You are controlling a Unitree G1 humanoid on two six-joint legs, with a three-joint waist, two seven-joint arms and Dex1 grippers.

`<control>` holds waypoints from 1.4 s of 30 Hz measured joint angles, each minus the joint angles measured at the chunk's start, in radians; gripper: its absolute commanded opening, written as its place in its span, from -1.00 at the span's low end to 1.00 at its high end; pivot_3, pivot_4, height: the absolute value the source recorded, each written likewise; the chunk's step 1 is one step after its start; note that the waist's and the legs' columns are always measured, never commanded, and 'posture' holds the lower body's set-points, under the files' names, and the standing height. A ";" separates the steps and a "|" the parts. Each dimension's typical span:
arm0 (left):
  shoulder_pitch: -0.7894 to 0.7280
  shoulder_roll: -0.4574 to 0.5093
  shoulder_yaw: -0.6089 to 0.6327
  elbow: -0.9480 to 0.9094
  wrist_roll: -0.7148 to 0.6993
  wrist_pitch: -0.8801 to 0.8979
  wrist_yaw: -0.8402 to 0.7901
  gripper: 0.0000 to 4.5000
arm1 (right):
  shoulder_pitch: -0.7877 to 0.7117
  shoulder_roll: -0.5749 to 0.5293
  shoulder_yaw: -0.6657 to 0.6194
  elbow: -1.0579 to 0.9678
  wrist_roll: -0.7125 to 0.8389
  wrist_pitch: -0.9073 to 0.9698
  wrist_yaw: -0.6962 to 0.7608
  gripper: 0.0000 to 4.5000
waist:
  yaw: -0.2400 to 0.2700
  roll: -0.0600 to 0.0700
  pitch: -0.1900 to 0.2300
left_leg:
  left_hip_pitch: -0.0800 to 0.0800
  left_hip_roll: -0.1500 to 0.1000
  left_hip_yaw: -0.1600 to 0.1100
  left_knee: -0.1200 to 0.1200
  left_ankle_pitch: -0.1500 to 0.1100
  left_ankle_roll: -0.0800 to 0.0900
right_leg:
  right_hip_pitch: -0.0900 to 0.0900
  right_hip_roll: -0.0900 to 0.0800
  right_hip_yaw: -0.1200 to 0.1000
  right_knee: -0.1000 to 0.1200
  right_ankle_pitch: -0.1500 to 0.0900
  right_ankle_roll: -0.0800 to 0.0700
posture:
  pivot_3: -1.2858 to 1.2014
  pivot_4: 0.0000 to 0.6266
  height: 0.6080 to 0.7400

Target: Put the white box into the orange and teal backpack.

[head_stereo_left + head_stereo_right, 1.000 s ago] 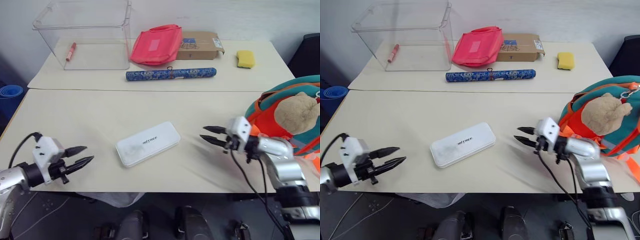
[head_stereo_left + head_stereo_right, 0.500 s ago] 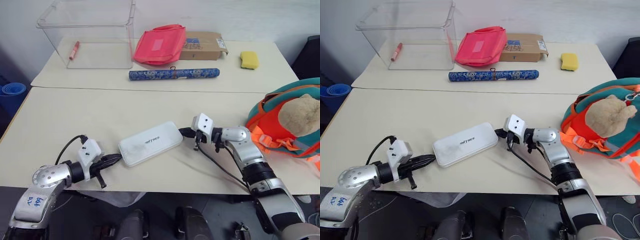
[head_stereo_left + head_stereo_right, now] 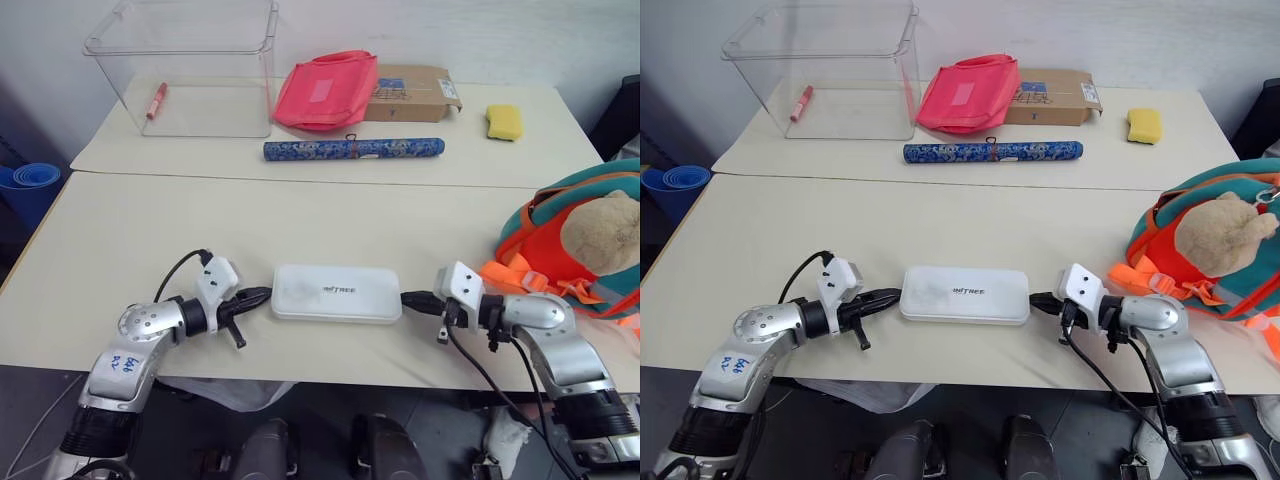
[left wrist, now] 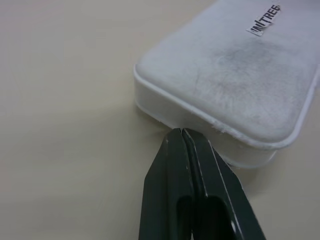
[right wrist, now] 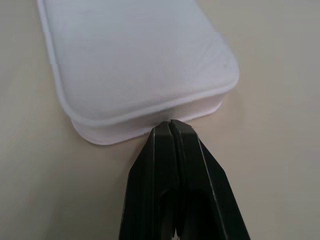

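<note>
The white box lies flat near the table's front edge, its long side running left to right. My left gripper is shut, and its joined tips touch the box's left end. My right gripper is shut too, with its tips against the right end. The left wrist view shows the closed fingers meeting the rim of the white box. In the right wrist view the closed fingers press the white box at its short side. The orange and teal backpack stands at the right edge, with a beige plush toy on it.
At the back left stands a clear plastic bin with a red marker inside. A pink-red pouch, a cardboard box and a yellow sponge lie along the back. A blue patterned roll lies before them.
Both grippers went from open to shut and closed in on the box's ends. The box turned from slanted to level and slid right. The right gripper drew back rightward.
</note>
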 measured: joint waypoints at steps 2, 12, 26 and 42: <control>0.028 0.021 0.019 -0.014 -0.047 0.049 -0.025 -0.50 | 0.065 -0.012 -0.020 -0.030 0.002 -0.003 -0.023 -1.00 | 0.002 0.000 0.000 | 0.000 0.000 -0.001 -0.001 0.000 -0.001 | 0.000 0.000 0.000 0.000 0.000 0.000 | 0.03 -0.52 1.00; -0.283 0.199 0.119 0.190 -0.377 0.801 -0.128 0.83 | 0.126 -0.060 -0.051 -0.064 -0.005 -0.023 -0.051 -1.00 | 0.006 -0.001 -0.001 | 0.000 -0.001 -0.002 0.002 0.001 0.001 | 0.002 0.000 0.000 0.001 0.000 0.001 | 0.03 -0.52 1.00; -0.599 -0.019 0.045 0.492 -0.386 1.195 -0.013 0.99 | -0.034 -0.022 0.059 0.029 -0.064 -0.062 -0.051 -1.00 | 0.007 -0.002 -0.001 | 0.000 -0.002 -0.001 0.004 0.004 0.001 | 0.002 0.003 0.001 0.002 0.000 0.001 | 0.03 -0.52 1.00; -0.635 -0.177 0.138 0.609 -0.453 1.210 0.108 -0.18 | -0.032 0.030 0.054 0.069 -0.066 -0.122 -0.074 -1.00 | 0.007 -0.004 -0.002 | 0.000 -0.003 -0.002 0.004 0.004 0.001 | 0.003 0.002 0.000 0.006 0.000 0.001 | 0.03 -0.52 1.00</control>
